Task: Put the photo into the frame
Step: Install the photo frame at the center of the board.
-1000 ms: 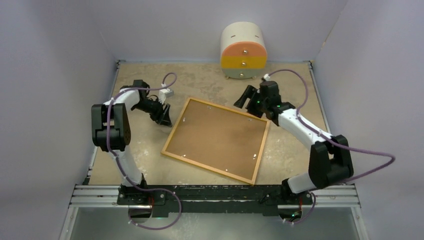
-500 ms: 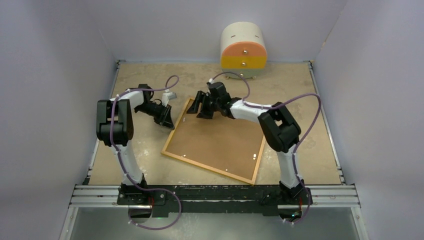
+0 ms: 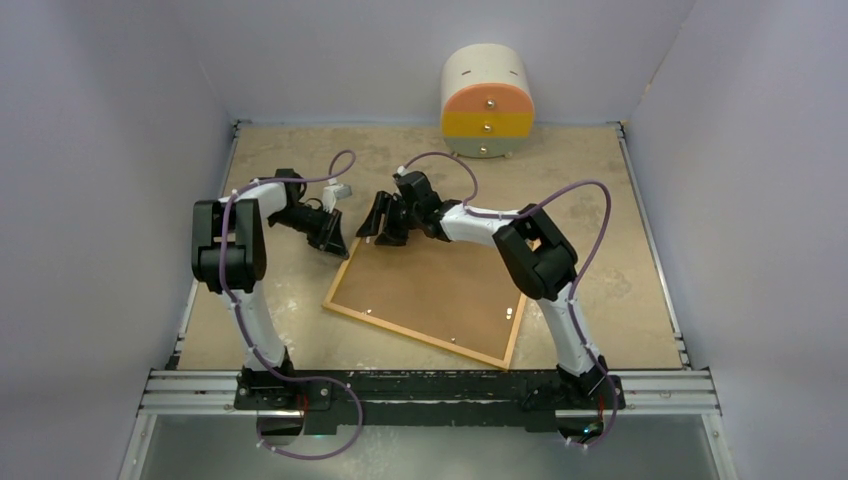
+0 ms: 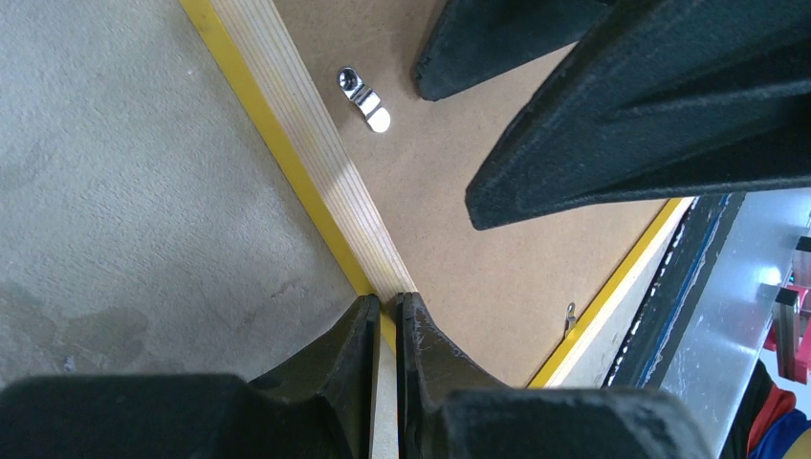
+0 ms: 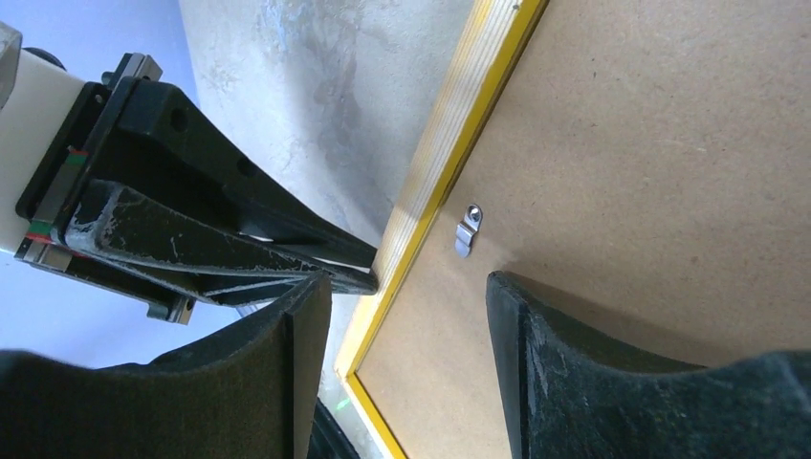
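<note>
while the frame [image 3: 415, 337] lay face down on the table [image 3: 600, 200], wood back up and the brown backing board [image 3: 440, 285] seated in it, my left pincer [image 4: 387, 304] was pressed together on the frame's left rail, about midway along it, pinching the thin wood edge to steady it. my right pincer [image 5: 406, 287] hung just above that same rail with its jaws spread and nothing between them, near a small metal turn clip [image 5: 469, 229] whose tab lay over the board. the photo showed in none of my views; whether it sat under the board or elsewhere i could not tell. i judged the step in hand to be the fastening of the back: the clips, screwed to the board, had to swing out over the rail to lock it in. the next move, as i read it, called for a right fingertip to come down on that clip and push it round toward the rail, lightly, with my left holding the frame against sliding; more clips along the near edge would need the same.
</note>
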{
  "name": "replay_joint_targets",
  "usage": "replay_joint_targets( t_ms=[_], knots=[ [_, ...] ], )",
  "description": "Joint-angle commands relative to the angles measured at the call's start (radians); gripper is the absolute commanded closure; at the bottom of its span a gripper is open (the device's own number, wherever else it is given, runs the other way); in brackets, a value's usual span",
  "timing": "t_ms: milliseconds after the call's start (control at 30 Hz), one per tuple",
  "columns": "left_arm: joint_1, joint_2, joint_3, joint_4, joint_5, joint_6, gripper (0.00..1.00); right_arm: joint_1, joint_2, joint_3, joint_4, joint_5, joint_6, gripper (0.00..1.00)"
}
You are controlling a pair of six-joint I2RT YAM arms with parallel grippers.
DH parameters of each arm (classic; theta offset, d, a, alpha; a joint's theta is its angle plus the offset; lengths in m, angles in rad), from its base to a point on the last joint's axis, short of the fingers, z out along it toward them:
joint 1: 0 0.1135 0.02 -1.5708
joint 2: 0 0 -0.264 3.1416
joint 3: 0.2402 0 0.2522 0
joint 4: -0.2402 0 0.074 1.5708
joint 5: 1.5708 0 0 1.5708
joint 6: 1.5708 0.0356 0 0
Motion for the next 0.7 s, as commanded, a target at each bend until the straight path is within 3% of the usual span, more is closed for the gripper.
replay_joint_targets(
  t_ms=[0, 667],
  knots=[
    [-0.011, 0.002, -0.033, 0.060, -0.060, 0.029, 0.91, 0.001, 0.013, 0.043, -0.003, 0.010, 0.010, 0.38],
    [-0.013, -0.015, -0.049, 0.069, -0.077, 0.037, 0.93, 0.006, 0.069, 0.075, 0.045, -0.030, 0.048, 0.44]
  ],
)
